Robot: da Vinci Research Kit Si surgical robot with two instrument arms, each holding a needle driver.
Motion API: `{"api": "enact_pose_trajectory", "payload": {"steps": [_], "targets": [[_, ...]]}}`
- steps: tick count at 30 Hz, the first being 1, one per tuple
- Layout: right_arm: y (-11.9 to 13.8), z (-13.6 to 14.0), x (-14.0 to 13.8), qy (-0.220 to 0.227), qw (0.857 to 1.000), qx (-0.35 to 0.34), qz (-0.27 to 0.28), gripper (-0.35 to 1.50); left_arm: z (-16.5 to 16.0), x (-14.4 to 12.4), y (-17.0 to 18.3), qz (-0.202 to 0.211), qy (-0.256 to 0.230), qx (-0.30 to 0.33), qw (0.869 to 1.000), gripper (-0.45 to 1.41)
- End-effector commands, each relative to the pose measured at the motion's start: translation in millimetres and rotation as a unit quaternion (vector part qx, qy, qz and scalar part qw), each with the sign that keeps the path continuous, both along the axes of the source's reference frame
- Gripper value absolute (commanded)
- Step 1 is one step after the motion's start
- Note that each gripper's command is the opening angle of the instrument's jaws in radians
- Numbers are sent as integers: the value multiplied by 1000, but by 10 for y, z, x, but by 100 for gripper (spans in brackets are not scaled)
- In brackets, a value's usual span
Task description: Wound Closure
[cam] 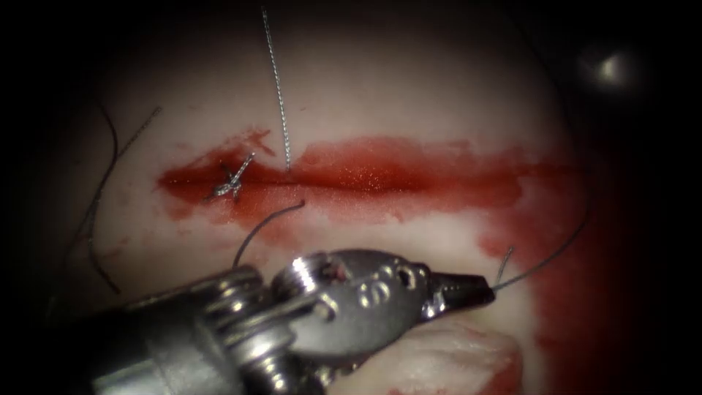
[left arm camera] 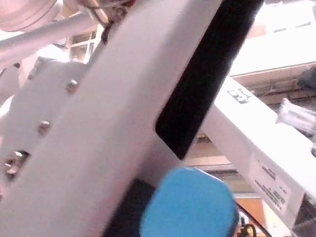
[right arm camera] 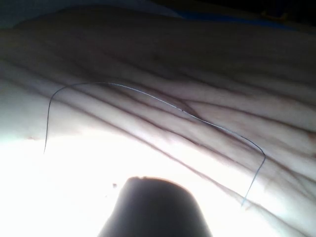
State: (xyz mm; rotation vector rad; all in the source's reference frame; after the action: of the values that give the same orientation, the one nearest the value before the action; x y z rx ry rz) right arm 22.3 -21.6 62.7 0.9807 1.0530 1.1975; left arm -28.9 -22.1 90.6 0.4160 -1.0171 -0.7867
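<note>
Left arm's tool [cam: 479, 289] enters from the near left, its polished steel wrist and cable-wound pulleys large in the endoscope view. Its dark, tapered jaws are closed, gripping the thread [cam: 556, 252] at their tip. From that grip the fine dark strand arcs to the right and far over the tissue [cam: 409, 95], with a short free end standing up just beside the jaw tips.

Cut [cam: 395, 179]: a horizontal line across the pale, glossy tissue, soaked in red fluid [cam: 563, 314] that spreads to the near right. A knotted stitch [cam: 232, 179] with short braided tails sits at the cut's left end. A braided, silvery thread end [cam: 276, 88] rises from the cut toward the far side. A curved dark strand [cam: 263, 227] lies just near of the cut. Loose dark threads [cam: 99, 197] curl at the far left.

Right wrist view: a thin thread [right arm camera: 163, 101] arches over ridged tissue.
</note>
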Motion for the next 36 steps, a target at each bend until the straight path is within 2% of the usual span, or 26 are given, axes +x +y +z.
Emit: {"api": "enact_pose_trajectory", "payload": {"steps": [1, 3, 4, 7, 11, 12, 14, 19, 21, 22, 24, 26, 27, 29, 31, 33, 34, 35, 36], "targets": [[7, 0, 12, 5, 1000, -6, -4, 106, -5, 9, 16, -16, -12, 4, 1000, -45], [2, 2, 16, 10, 1000, -9, -11, 106, -3, 41, 22, -48, -36, 33, 998, -45], [-2, 4, 18, 14, 1000, -9, -15, 106, 3, 76, 27, -89, -68, 66, 991, -45], [-10, 9, 24, 16, 1000, -7, -18, 103, 10, 124, 37, -155, -131, 114, 973, -45], [-18, 18, 32, 15, 1000, -6, -16, 96, 8, 175, 57, -231, -228, 152, 934, -45], [-20, 20, 34, 16, 1000, -5, -16, 96, 5, 187, 63, -251, -257, 160, 919, -45], [-24, 26, 38, 18, 1000, -4, -16, 95, -1, 202, 70, -276, -299, 166, 898, -45], [-37, 40, 51, 12, 1000, -1, -19, 79, -17, 223, 82, -337, -403, 205, 826, -45], [-44, 49, 62, 2, 1000, -4, -23, 73, -17, 223, 81, -348, -416, 214, 813, -45], [-46, 53, 67, -4, 1000, -6, -25, 58, -16, 220, 80, -351, -421, 229, 805, -45], [-50, 62, 83, -22, 999, -7, -28, 4, -15, 213, 74, -351, -431, 261, 789, -45], [-53, 73, 99, -34, 999, -14, -27, -28, -15, 201, 68, -347, -436, 279, 782, -45], [-56, 81, 110, -39, 999, -25, -25, -35, -15, 195, 66, -351, -436, 276, 782, -45], [-60, 94, 124, -42, 997, -59, -29, -35, -17, 182, 62, -354, -435, 271, 783, -45], [-65, 111, 137, -48, 996, -75, -28, -35, -18, 170, 57, -340, -436, 269, 788, -45], [-69, 128, 146, -64, 998, -24, 9, -35, -17, 155, 52, -319, -437, 257, 801, -45], [-69, 136, 150, -70, 997, -29, 25, -35, -16, 149, 50, -310, -438, 257, 804, -45], [-69, 143, 153, -63, 996, -67, 18, -35, -13, 141, 48, -292, -444, 251, 809, -45], [-67, 151, 155, -44, 988, -150, -4, -35, -12, 137, 47, -278, -449, 225, 819, -45]]}}
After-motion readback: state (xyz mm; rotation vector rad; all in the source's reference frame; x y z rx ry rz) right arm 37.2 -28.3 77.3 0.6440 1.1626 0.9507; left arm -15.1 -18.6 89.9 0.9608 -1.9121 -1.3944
